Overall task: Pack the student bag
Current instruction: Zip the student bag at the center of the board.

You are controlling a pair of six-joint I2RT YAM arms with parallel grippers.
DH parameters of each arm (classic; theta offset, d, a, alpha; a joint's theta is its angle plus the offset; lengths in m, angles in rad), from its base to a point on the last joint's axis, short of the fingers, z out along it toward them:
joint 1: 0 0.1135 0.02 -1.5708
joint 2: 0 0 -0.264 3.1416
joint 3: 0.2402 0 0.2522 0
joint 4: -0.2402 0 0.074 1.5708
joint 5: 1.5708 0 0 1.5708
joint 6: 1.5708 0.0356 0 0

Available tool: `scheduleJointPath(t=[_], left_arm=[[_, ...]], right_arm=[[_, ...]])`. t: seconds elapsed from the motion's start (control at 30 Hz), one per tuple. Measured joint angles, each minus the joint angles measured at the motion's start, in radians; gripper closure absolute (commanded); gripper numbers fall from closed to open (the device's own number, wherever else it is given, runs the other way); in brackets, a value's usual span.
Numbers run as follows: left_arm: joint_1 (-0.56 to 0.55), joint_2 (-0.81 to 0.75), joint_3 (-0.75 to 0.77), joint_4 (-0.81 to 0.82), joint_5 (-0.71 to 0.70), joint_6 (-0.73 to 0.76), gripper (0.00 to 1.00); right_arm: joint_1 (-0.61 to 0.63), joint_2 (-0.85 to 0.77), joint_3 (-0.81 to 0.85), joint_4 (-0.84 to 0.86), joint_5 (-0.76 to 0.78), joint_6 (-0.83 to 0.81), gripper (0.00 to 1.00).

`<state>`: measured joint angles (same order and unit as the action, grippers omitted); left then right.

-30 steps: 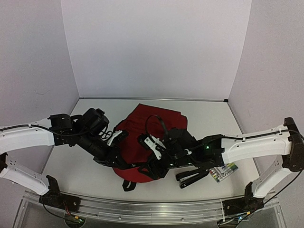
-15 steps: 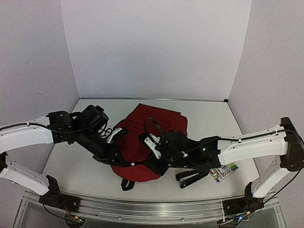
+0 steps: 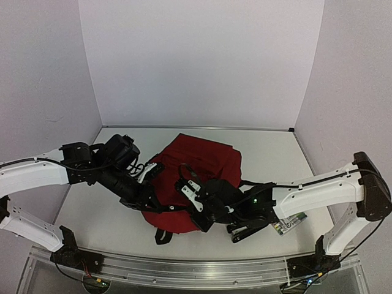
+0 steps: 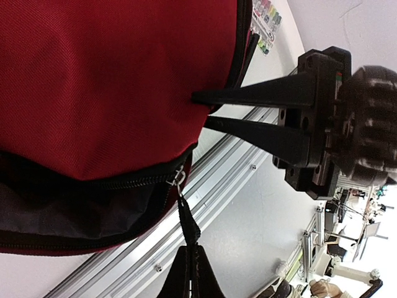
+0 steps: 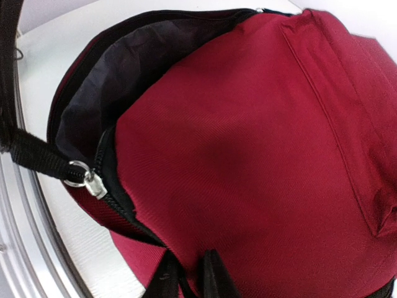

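Left wrist view: clamped tight on the black zipper pull point(image 4: 186, 214) with the left gripper point(image 4: 188, 254), strap straight from the fingertips to the slider. Just ahead of those fingertips, the red backpack point(image 4: 111, 81), mouth unzipped, grey lining showing. Facing from the far side, the right gripper point(image 4: 201, 109), fingers nearly together, nipping the red fabric at the front edge. Lying on the white table point(image 3: 269, 153), directly beneath and between both tools.

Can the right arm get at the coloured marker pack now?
Probably not yet: the right gripper is pinching the dark red fabric backpack, and the coloured marker pack lies back beside that arm's own forearm.
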<state>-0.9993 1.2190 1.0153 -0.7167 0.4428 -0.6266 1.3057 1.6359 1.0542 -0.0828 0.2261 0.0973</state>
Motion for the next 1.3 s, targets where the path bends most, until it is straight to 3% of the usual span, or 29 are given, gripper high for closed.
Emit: scheduleJointPath(t=[0.23,0.53,1.07,1.3], left_arm=[[0.002,0.000,0.007,-0.023,-0.077,-0.002,1.00],[0.029,-0.011,0.039,-0.108,-0.231,-0.015,1.00],[0.265,-0.008,0.027,-0.143,-0.284,0.027,1.00],[0.285,-0.006,-0.003,-0.054,-0.143,0.100,1.00]], right_arm=[[0.011,-0.005,-0.007,0.021,0.102,0.030,1.00],[0.013,-0.163,-0.140,0.012,0.193,0.133,1.00],[0.006,-0.333,-0.235,-0.069,0.254,0.279,1.00],[0.000,-0.348,-0.213,-0.120,0.208,0.274,0.55]])
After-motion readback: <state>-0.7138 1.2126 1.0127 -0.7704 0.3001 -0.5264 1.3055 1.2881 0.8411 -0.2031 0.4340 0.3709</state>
